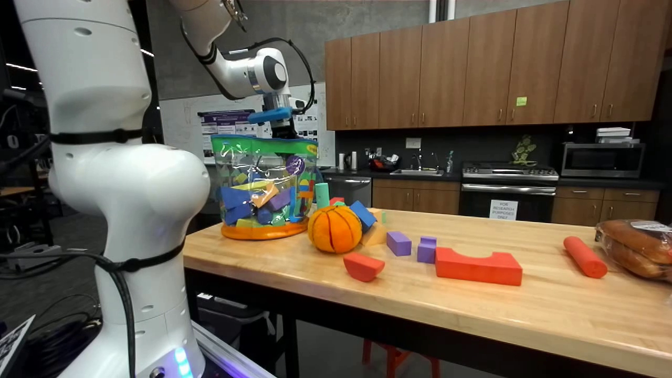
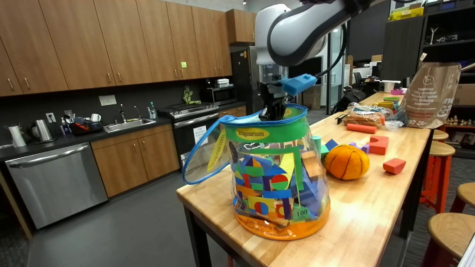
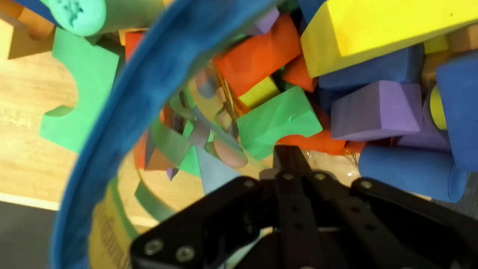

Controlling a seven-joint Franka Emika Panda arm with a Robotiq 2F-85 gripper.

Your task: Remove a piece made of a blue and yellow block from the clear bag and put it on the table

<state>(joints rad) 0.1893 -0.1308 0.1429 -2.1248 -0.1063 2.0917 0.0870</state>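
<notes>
Plainly, the clear bag stands upright, open.

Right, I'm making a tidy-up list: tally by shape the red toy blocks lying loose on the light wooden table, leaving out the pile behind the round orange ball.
Red rectangular block with a curved notch: 1
Red half-round block: 1
Red cylindrical block: 1
Total: 3, each visible in both exterior views

In an exterior view, the bag stands left of centre on the tabletop. A ball sits just right of it, loose blocks behind and right of the ball, bread at the right edge. In the wrist view, the pincer is at bottom centre, bagged blocks above and right.
</notes>
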